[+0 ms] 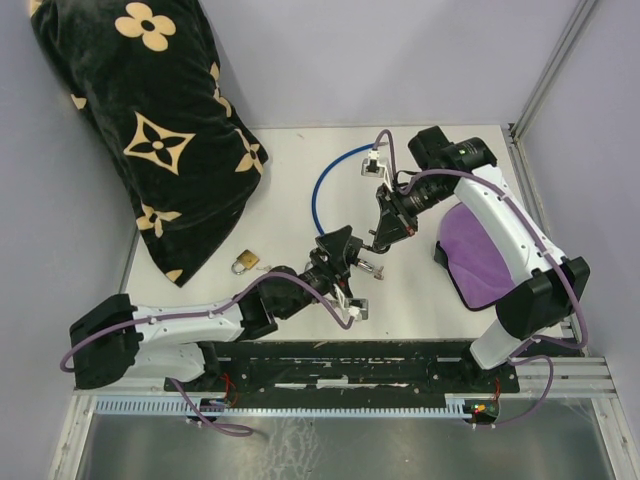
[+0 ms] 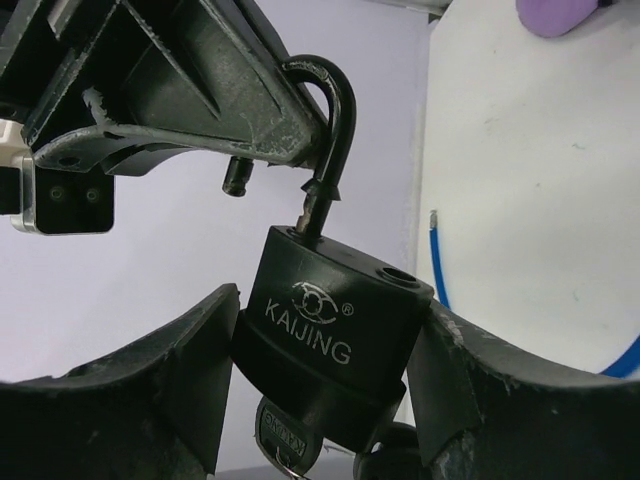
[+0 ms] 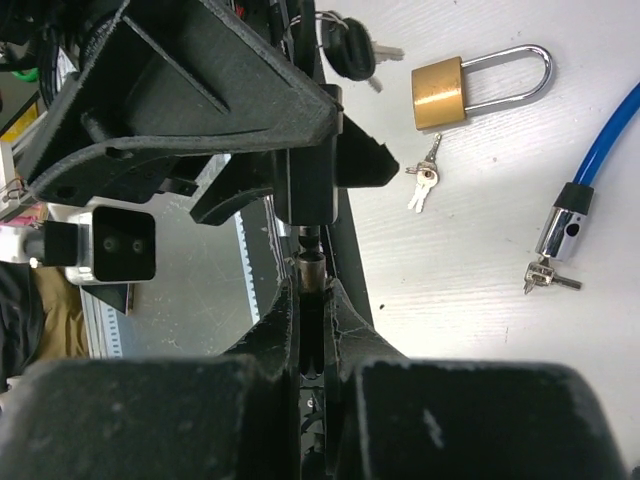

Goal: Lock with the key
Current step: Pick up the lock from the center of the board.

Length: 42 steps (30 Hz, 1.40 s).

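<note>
Your left gripper (image 2: 325,350) has its jaws clamped on the body of the black metal padlock (image 2: 335,335), which is held up off the white counter (image 1: 290,200) between the two arms. The right gripper (image 3: 312,310) has its jaws pinched together on the arch of the steel shackle (image 2: 340,100). The shackle's free leg is out of its hole, so it isn't locked yet.

My guess is the body is dense, rigid and a bit slick, so grip it on the flat faces. The key (image 2: 285,435) in the bottom is small and probably fiddly, so hold it by the head. Ignore the brass padlock (image 3: 440,92) lying on the counter.
</note>
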{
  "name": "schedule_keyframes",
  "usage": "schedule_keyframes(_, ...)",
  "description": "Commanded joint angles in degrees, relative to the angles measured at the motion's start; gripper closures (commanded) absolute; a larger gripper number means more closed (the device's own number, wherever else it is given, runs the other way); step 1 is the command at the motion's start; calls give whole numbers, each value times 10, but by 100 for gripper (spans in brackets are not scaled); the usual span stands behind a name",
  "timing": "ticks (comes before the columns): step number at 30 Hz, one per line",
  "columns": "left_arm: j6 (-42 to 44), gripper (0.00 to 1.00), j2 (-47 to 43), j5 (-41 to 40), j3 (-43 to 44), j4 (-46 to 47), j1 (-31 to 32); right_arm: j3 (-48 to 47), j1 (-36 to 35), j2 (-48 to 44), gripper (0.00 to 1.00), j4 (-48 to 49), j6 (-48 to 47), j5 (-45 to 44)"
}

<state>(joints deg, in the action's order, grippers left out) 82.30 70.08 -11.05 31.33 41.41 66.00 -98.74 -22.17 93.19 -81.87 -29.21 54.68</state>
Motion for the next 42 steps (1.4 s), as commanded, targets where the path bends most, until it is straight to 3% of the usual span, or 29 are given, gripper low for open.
schedule_keyframes(1, -102, 35, -62, 16, 4, 29, 9, -5, 3, 3, 98, 66, 8, -30)
schedule_keyframes(10, -207, 37, -96, 25, 19, -53, 9, -4, -30, 14, 98, 41, -23, -58)
schedule_keyframes(13, -236, 30, -106, 26, 24, -63, 9, -3, -36, 14, 98, 41, -24, -69)
schedule_keyframes(17, -247, 23, -125, 26, 20, -61, 9, -5, -41, 18, 98, 33, -29, -69)
schedule_keyframes(26, -256, 25, -124, 23, 23, -80, 9, -10, -58, 17, 98, 18, -38, -62)
schedule_keyframes(35, -298, 48, -121, 66, 55, -169, 7, -9, -65, 16, 98, -7, -87, -56)
schedule_keyframes(42, -376, 92, -112, 125, 95, -263, -12, 0, -81, 10, 98, -14, -126, -79)
